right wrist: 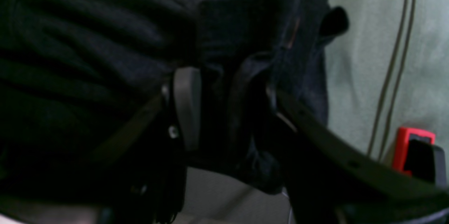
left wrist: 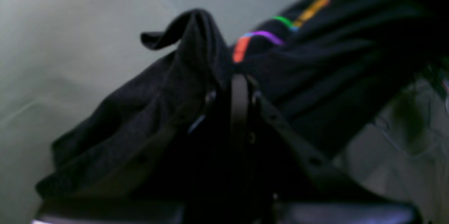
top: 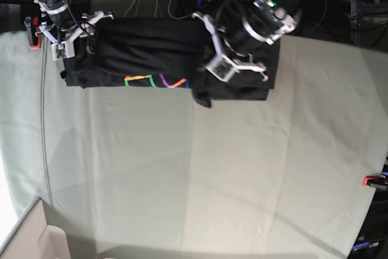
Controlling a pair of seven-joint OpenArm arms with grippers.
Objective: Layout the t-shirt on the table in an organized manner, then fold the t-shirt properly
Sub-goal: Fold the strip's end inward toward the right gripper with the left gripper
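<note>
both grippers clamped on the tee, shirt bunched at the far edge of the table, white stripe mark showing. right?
The mark is wrong, and so is one of the grippers. The crossed-stripe mark is multicoloured: orange, yellow, green and purple, clear in the base view and both wrist views. The right gripper is part open, not clamped. The rest stands: the left gripper pinches the t-shirt, which lies bunched at the table's far edge.

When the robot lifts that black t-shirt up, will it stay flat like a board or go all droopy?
Probably droopy. The t-shirt already bunches into soft folds where the left gripper pinches it, so it looks floppy. A loose flap curls over by the right gripper, so free parts would likely sag. It seems light, and the cloth-covered table may let it slide.
</note>
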